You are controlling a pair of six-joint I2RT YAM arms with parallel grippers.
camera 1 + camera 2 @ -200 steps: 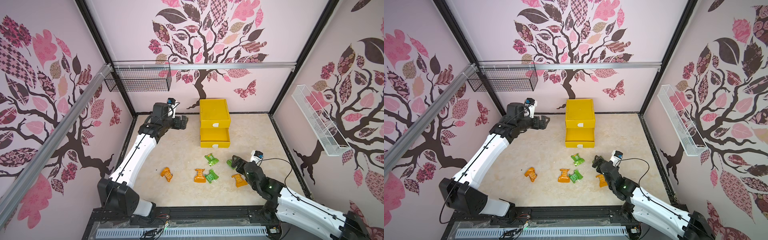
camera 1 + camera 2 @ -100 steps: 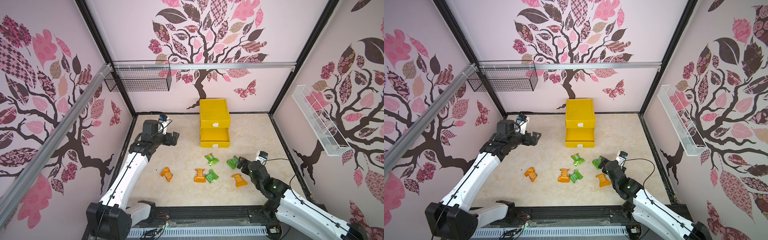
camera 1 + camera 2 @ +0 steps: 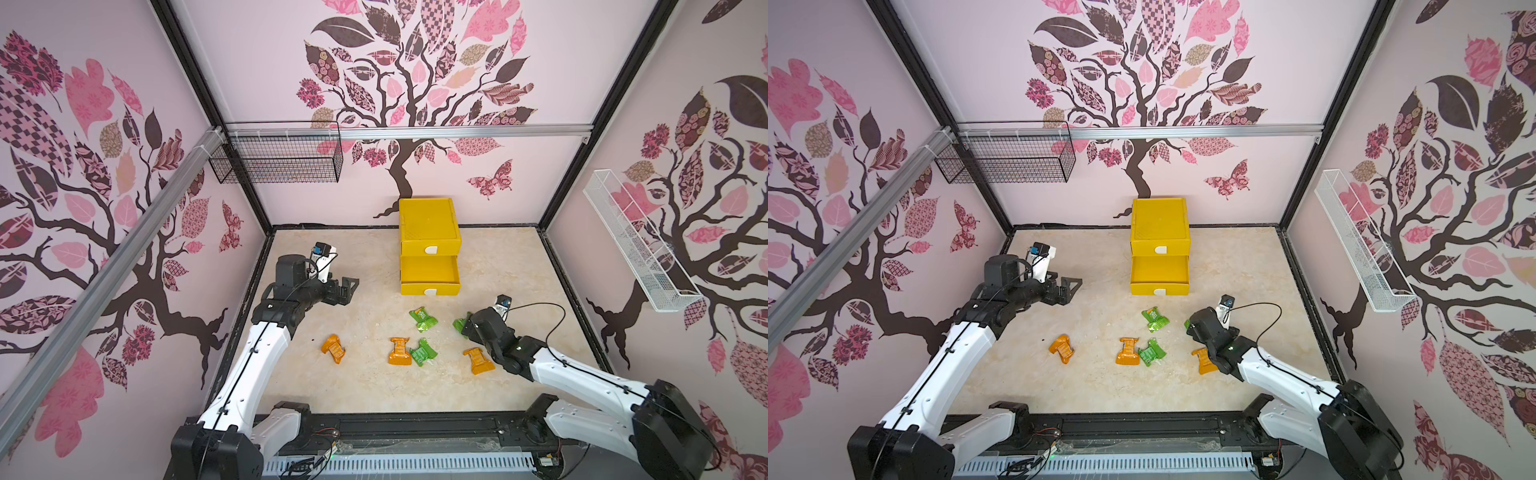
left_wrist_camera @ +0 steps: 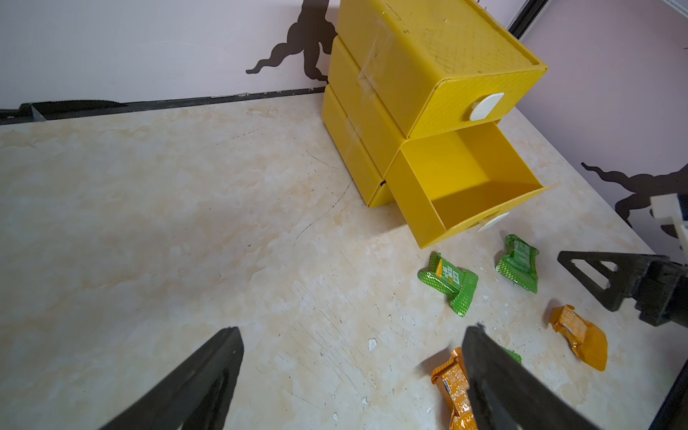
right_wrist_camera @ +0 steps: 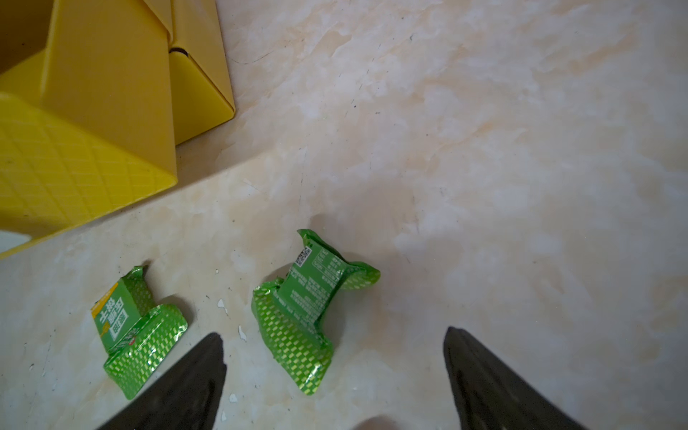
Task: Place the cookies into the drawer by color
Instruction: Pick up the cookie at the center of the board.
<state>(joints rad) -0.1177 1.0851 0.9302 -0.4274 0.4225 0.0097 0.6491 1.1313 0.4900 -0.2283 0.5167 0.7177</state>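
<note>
Poised over green cookie packet [image 5: 309, 316] at lower centre with right gripper [image 5: 333, 333] spread, left gripper [image 4: 353, 329] likewise spread; next, descend and pinch.

I see a bright yellow drawer [image 3: 430, 226] with white tabs [image 3: 431, 249], centre frame, on a cream marbled table [image 3: 374, 386]. Below it lie three green cookies [image 3: 423, 319] in shiny checked foil and three orange cookies [image 3: 333, 348]. Pale pink walls [image 3: 540, 174] carry dark brown trees [image 3: 401, 183] with pink patterned leaves [image 3: 484, 20].

White arms [image 3: 257, 365], black left gripper [image 4: 353, 329]
</note>
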